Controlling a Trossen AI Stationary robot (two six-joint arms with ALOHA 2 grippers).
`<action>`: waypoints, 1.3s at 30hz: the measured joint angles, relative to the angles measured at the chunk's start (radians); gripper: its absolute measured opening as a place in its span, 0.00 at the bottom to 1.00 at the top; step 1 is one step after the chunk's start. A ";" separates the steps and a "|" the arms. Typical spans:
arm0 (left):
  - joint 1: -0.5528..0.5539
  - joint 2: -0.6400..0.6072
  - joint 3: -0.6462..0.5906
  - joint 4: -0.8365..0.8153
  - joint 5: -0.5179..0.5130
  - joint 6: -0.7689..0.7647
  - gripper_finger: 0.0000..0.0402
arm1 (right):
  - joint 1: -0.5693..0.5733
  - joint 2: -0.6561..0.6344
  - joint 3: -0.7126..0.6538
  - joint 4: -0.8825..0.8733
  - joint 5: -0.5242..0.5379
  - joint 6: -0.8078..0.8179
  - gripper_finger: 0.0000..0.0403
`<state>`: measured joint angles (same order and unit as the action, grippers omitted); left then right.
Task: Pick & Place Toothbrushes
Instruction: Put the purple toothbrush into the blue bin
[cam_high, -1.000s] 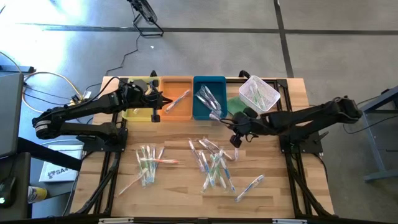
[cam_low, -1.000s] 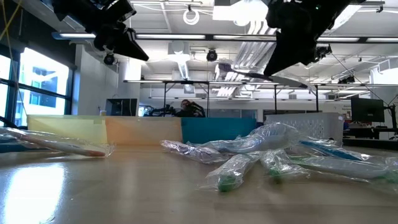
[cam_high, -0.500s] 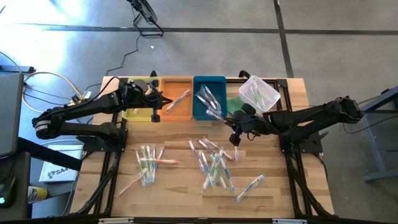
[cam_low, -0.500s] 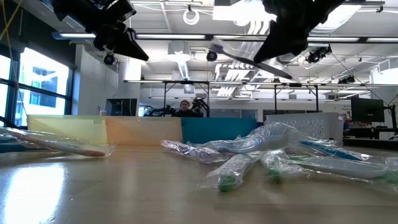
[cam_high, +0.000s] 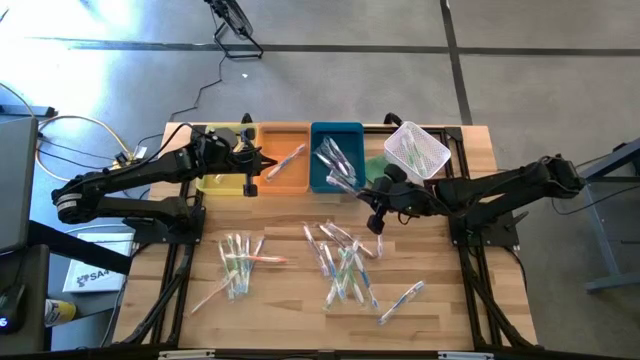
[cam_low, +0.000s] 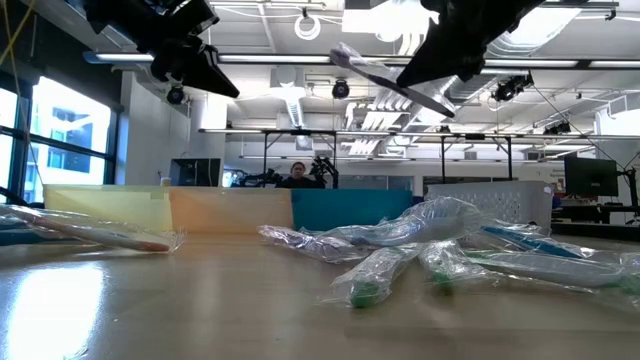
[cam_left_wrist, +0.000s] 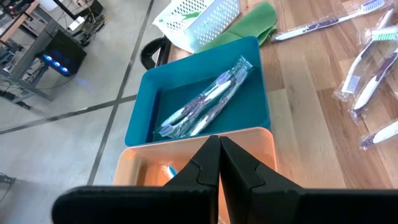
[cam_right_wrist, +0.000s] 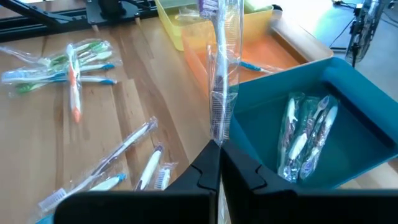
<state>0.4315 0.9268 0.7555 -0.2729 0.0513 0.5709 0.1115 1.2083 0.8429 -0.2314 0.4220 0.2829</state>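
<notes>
1. The blue tray (cam_high: 336, 155) stands at the table's far edge and serves as the landmark here. It holds a small bundle of wrapped toothbrushes (cam_left_wrist: 205, 102) lying slantwise across its floor.
2. The orange tray (cam_high: 284, 158) touches the blue tray on one side; one wrapped brush (cam_high: 287, 162) with a blue and white handle lies in it. The yellow tray (cam_high: 224, 160) sits beyond the orange one, largely covered by the left arm, so its contents cannot be made out.
3. On the blue tray's other side lies a green cloth (cam_high: 376, 167), and past that a white mesh basket (cam_high: 416, 150), tilted, with a few brushes inside.
4. The right gripper (cam_high: 377, 222) hangs just in front of the blue tray's near corner, fingers closed on one wrapped toothbrush (cam_right_wrist: 219, 81), which sticks out over the tray's near rim.
5. The left gripper (cam_left_wrist: 219, 163) hovers over the orange and yellow trays beside the blue tray, fingers pressed together and holding nothing.
6. The loose toothbrushes (cam_high: 343, 262) lie scattered on the wooden table (cam_high: 290, 300) in front of the blue tray, with a smaller cluster (cam_high: 238, 262) in front of the yellow tray.
7. In the low view the trays' interiors are hidden behind their walls, and the wrappers blur the nearest brushes' outlines.
</notes>
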 joint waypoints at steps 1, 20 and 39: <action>0.000 0.000 0.000 0.000 0.000 0.000 0.01 | 0.000 0.000 0.000 0.000 0.005 0.000 0.01; 0.000 0.000 0.000 0.000 0.000 0.000 0.01 | -0.040 0.024 0.001 0.250 0.112 0.003 0.01; 0.000 0.000 0.000 0.000 0.000 0.004 0.01 | -0.160 0.229 0.107 0.392 0.099 0.000 0.01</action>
<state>0.4316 0.9272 0.7555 -0.2733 0.0509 0.5747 -0.0484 1.4369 0.9494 0.1607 0.5213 0.2832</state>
